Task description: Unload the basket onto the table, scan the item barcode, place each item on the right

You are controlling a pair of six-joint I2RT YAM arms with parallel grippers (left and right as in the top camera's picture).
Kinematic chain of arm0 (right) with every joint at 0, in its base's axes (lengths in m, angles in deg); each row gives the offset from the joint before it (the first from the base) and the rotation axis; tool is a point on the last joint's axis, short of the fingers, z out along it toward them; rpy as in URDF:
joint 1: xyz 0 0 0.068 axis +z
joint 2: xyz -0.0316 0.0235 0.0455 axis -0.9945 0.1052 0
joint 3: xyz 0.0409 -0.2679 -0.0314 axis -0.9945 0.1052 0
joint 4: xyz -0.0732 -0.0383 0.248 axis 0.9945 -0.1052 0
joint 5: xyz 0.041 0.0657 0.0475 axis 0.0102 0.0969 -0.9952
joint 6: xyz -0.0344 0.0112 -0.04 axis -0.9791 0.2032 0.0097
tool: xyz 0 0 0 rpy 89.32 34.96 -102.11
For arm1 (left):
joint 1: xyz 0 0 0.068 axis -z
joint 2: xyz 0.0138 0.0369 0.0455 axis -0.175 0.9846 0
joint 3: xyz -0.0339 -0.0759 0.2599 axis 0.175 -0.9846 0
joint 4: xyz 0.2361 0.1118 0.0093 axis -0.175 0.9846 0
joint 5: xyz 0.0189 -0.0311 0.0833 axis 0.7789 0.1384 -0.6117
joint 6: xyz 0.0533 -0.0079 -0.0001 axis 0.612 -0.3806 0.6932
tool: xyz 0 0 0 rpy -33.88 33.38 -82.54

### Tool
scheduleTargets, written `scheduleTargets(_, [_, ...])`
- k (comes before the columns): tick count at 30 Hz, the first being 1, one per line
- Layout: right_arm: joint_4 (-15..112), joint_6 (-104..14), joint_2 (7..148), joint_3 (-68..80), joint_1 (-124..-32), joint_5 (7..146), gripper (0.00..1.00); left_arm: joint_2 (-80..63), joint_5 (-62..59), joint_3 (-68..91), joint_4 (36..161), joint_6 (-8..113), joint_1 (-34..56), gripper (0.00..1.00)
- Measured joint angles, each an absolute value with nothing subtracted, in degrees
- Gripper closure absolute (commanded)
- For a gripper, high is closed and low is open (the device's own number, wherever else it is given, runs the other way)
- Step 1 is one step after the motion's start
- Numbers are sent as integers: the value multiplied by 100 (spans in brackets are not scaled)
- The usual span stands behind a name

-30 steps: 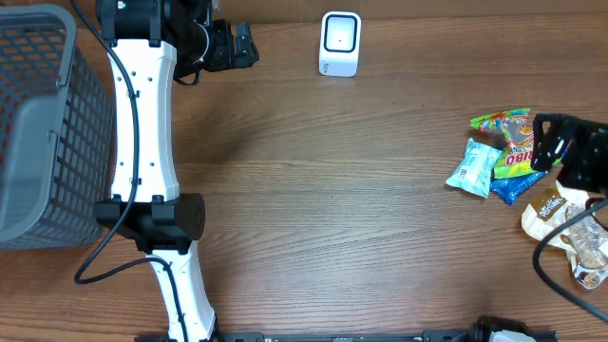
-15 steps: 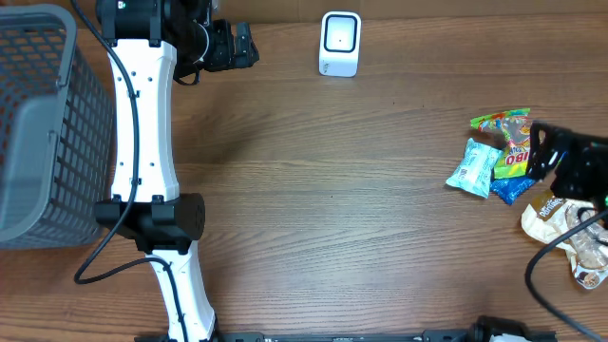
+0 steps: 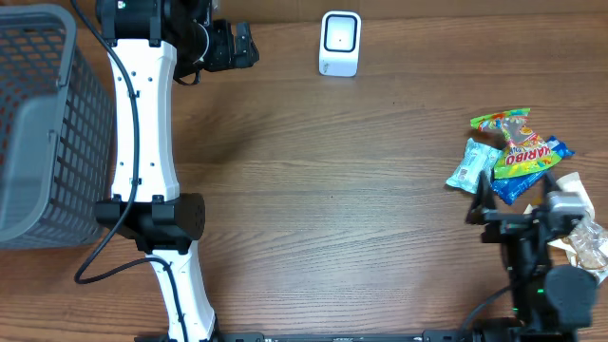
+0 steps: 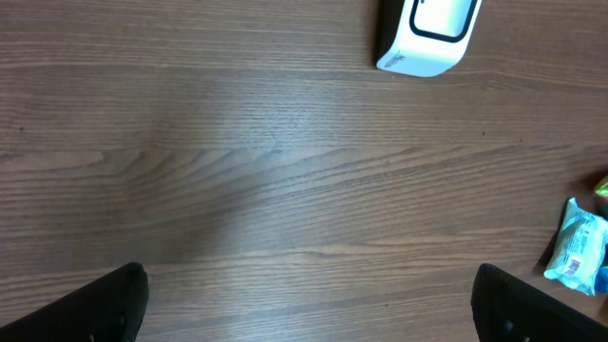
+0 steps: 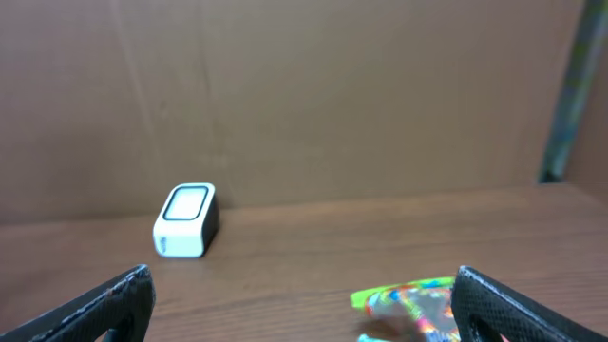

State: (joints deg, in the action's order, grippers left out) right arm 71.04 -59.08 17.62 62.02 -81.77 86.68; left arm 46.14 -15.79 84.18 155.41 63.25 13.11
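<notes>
At the right edge of the overhead frame, a cluster of snack packets lies on the wooden desk (image 3: 332, 190), none held. Only readable print: HARIBO in big letters across the Haribo bag (image 3: 522, 158), a bright multicolour bag lying tilted, with a blue edge showing at its lower side. The bag's green-orange upper end is folded. A light blue packet (image 3: 472, 166) is at the cluster's left side, its print too small to read. A beige packet (image 3: 573, 182) and a clear wrapper (image 3: 591, 249) are at lower right, text unreadable.

The white scanner (image 3: 340, 43) stands at top centre of the overhead frame, a rounded box with a dark-rimmed window on its face, well apart from the packets. It also shows at the top of the left wrist view and at left of centre in the right wrist view, in front of a brown back wall.

The right end effector (image 3: 508, 211) is at lower right of the overhead frame, just below the packets, fingers spread wide, nothing between them. The left end effector (image 3: 236, 45) is at upper left, left of the scanner, fingers spread wide over bare desk, empty.

A grey mesh basket (image 3: 38, 123) fills the left edge of the overhead frame
</notes>
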Motion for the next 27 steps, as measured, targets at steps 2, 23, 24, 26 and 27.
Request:
scheduleTargets(2, [7395,-5910,1519,6676,-8070,8666,0,4614,-1579,8418,15548,6325,1311,0])
scheduleTargets(23, [7620,-5910,767,7880,-7866,8593,0,4614,-1579,8418,15546,6325,1311,0])
scheduleTargets(24, [7622,-5910,767,7880,-7866,8593,0,4614,-1579,8418,15546,6325,1311,0])
scheduleTargets(26, [7622,-5910,767,7880,-7866,8593,0,4614,-1579,8418,15546,6325,1311,0])
scheduleTargets(27, [7620,-5908,767,7880,-7866,8591,0,4614,-1579,8418,15546,6325,1311,0])
